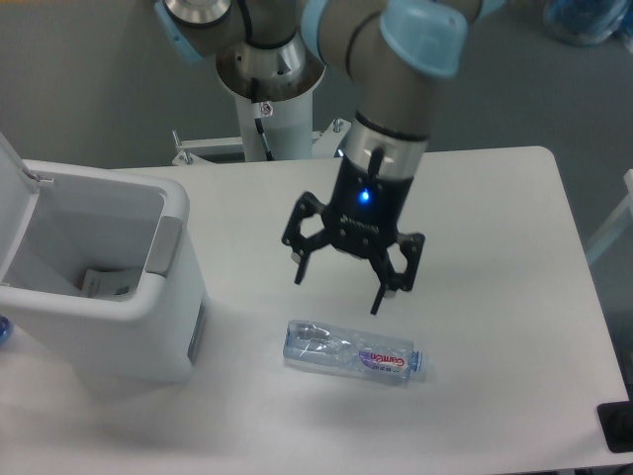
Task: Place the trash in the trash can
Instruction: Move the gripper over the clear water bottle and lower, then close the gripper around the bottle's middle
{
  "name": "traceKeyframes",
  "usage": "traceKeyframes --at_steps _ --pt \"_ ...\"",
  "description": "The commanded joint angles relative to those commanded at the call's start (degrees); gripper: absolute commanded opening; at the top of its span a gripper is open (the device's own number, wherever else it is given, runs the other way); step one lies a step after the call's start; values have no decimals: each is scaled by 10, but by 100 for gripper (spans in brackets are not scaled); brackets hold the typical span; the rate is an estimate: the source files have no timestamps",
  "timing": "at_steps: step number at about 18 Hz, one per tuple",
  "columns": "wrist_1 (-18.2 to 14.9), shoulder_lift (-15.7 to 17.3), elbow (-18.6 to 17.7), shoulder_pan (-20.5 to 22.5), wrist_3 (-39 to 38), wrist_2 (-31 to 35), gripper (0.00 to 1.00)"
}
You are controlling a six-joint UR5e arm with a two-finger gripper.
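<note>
1. The desk (495, 228) is the white surface that carries everything, so both the bin and the remaining piece of trash sit within the arm's reach.

2. The trash can (119, 341) stands at the 9 o'clock side of the desk with its white lid (12, 193) swung up and back. That leaves the mouth free for a drop from above. Something pale with a small printed label (104, 285), probably the plastic bag, lies at the bottom inside.

3. The arm (396, 89) reaches down from 12 o'clock, wrist pointing downward, which suits a top grasp on a low, flat-lying object.

4. The gripper (336, 287) hangs above the desk near the middle, its fingers (300, 267) spread wide and carrying nothing. I judge the wide spread is meant to straddle the bottle's body.

5. The water bottle (354, 353) lies on its side toward 6 o'clock of the gripper, just below it and not touched, cap end pointing to 3 o'clock. It looks crumpled, so it may flatten or roll under a squeeze.
</note>
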Motion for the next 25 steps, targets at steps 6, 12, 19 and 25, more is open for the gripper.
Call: traceKeyframes --at_steps 6,12,19,25 --pt "0 -26 -42 -11 160 65 100" --pt "-1 -43 -91 -28 261 66 100" --pt "-1 -64 -105 -53 303 105 100" --pt "4 -96 -103 -95 302 218 100"
